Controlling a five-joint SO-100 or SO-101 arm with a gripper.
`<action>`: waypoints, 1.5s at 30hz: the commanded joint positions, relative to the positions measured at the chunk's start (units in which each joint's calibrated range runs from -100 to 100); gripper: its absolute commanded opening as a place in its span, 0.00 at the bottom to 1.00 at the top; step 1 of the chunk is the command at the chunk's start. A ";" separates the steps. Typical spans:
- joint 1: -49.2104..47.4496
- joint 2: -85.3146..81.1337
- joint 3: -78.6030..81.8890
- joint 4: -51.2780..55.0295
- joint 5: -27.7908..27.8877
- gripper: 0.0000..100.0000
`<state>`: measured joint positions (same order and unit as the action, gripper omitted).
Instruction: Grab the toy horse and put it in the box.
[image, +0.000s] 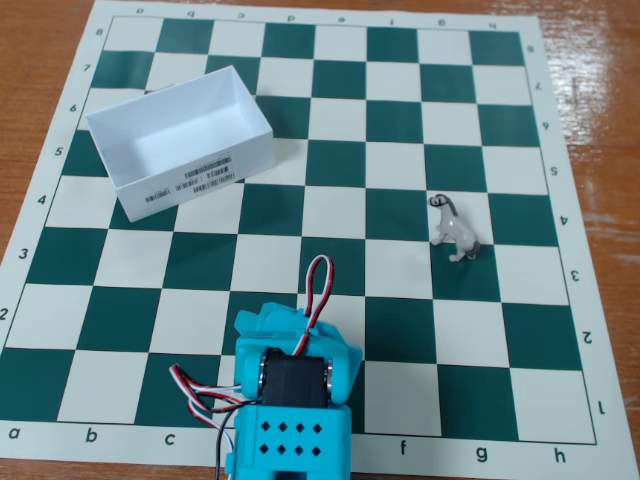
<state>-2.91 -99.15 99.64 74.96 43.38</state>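
The toy horse (455, 228) is a tiny glossy white-grey figurine with a dark mane. It stands upright on the green-and-white chessboard (320, 230), right of centre near the g4/g3 squares. The white open-top box (180, 140) with barcode stickers on its near long side sits at the board's upper left and looks empty. The turquoise arm (290, 395) rises from the bottom edge, folded over its base. Its gripper fingers are hidden from this view, so I cannot tell whether they are open or shut. The arm is well apart from both the horse and the box.
The chessboard mat lies on a brown wooden table (600, 120) that shows around its edges. Red, white and black servo wires (318, 285) loop above the arm and at its left side.
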 joint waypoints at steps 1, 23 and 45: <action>-0.52 -0.41 0.36 0.13 -0.03 0.35; -0.73 -0.41 0.36 0.13 -0.03 0.35; 22.98 28.62 -6.65 -44.39 25.17 0.39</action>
<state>18.37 -74.55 98.10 34.85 66.17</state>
